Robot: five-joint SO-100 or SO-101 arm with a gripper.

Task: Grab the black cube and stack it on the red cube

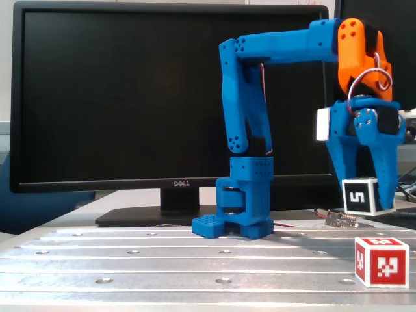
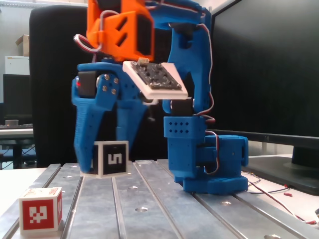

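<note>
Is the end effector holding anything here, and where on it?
Yes: the end effector holds the black cube by two opposite side faces, lifted off the table behind the red cube.

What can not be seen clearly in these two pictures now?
- The far sides of the black cube: hidden by the fingers in both fixed views.
- The red cube: its right edge lies almost at the picture's border in a fixed view.
- The red cube's top face: too flat an angle to read in the other fixed view.
- The arm's top: cut off by the upper edge there.
</note>
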